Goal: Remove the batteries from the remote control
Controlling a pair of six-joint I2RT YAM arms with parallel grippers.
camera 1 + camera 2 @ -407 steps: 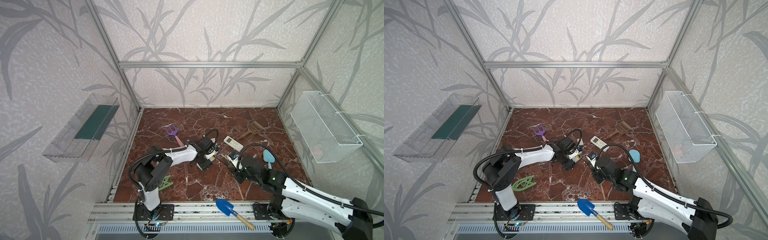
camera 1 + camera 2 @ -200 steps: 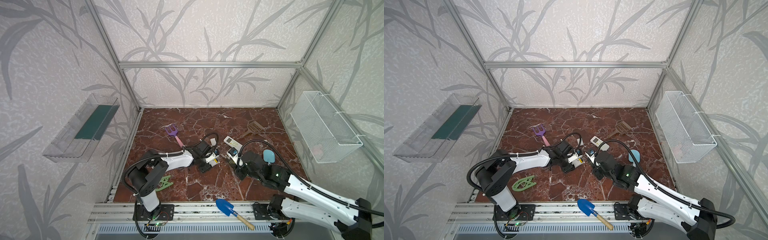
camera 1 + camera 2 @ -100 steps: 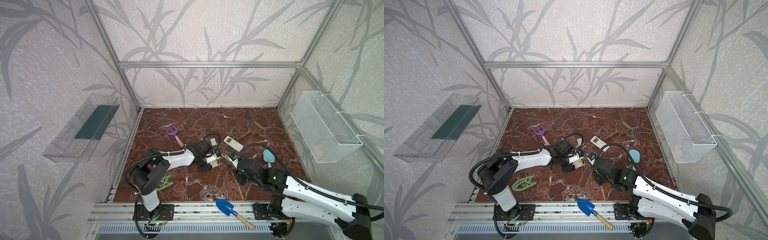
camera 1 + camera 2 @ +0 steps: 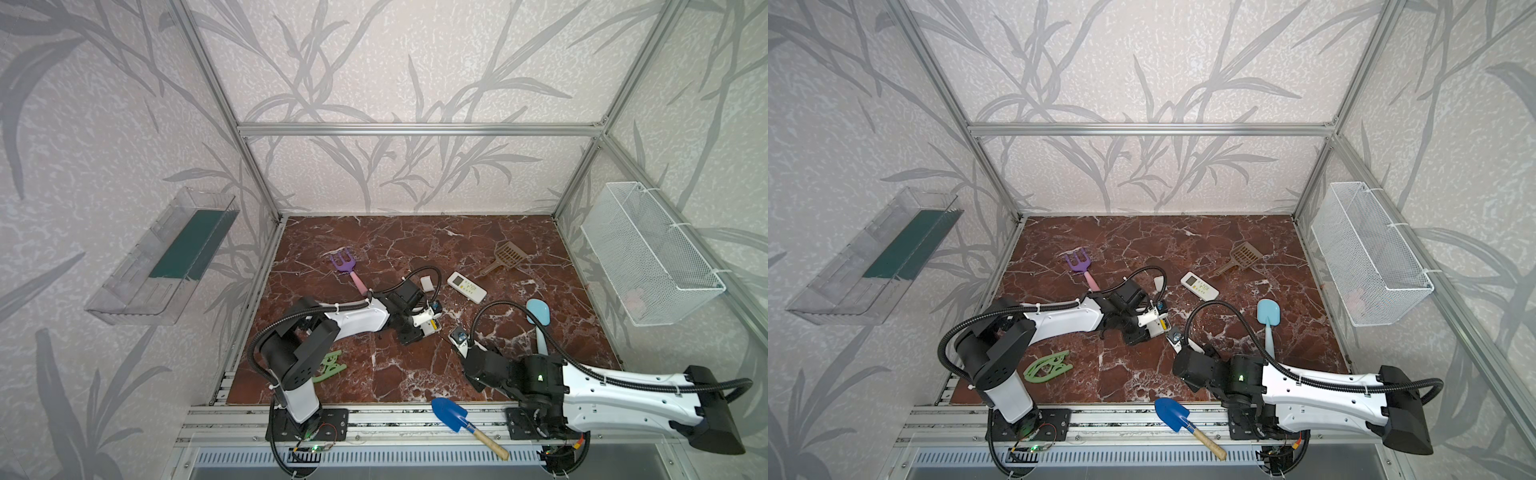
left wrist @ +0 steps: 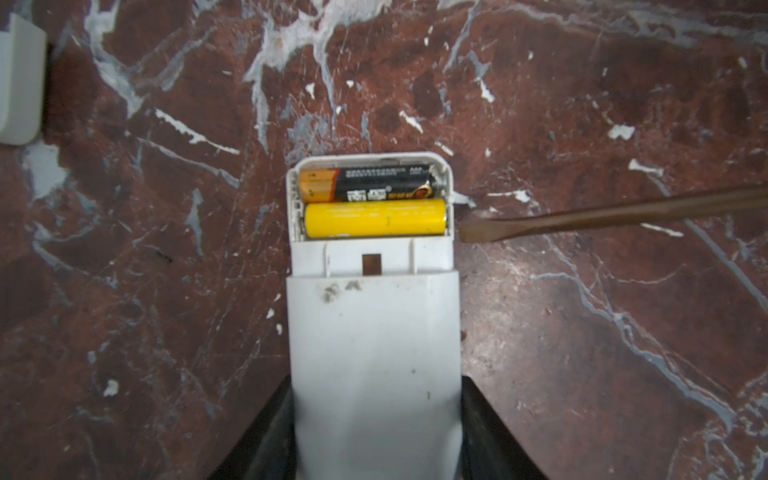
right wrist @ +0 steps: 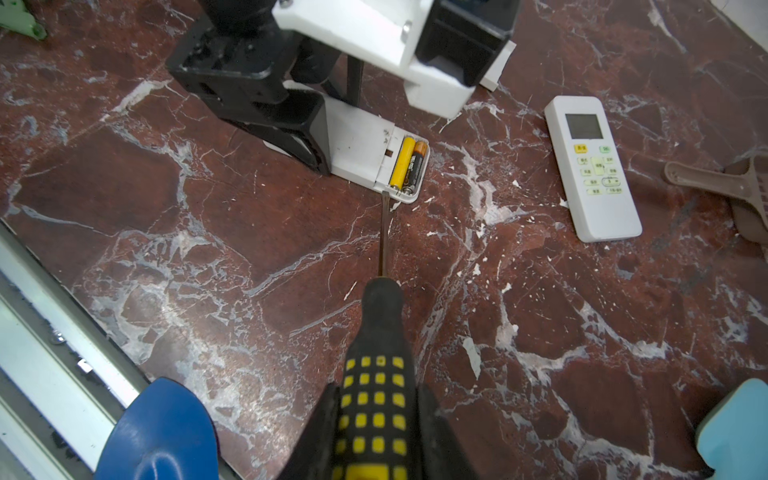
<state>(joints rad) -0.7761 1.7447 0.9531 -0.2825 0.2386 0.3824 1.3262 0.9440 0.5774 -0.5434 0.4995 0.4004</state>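
Observation:
A white remote control (image 5: 374, 332) lies back up on the marble floor with its battery bay uncovered. My left gripper (image 5: 376, 415) is shut on its body, a black finger against each side. Two batteries sit side by side in the bay, one yellow (image 5: 376, 218) and one black and orange (image 5: 365, 185). My right gripper (image 6: 376, 415) is shut on a black-and-yellow screwdriver (image 6: 376, 374). The blade tip (image 6: 385, 195) rests at the bay's outer edge, next to the yellow battery (image 6: 402, 162). In both top views the left gripper (image 4: 428, 326) and right gripper (image 4: 465, 351) meet at mid floor.
A second white remote (image 4: 466, 286) and a loose white cover (image 4: 427, 283) lie behind the grippers. A purple rake (image 4: 345, 262), brown scoop (image 4: 507, 255), light blue spatula (image 4: 538, 316), green piece (image 4: 330, 365) and blue shovel (image 4: 451, 413) lie around. A wire basket (image 4: 648, 257) hangs on the right wall.
My right gripper has drawn back toward the front edge with the screwdriver. The left gripper's fingers have narrowed on the remote control, which has shifted slightly right.

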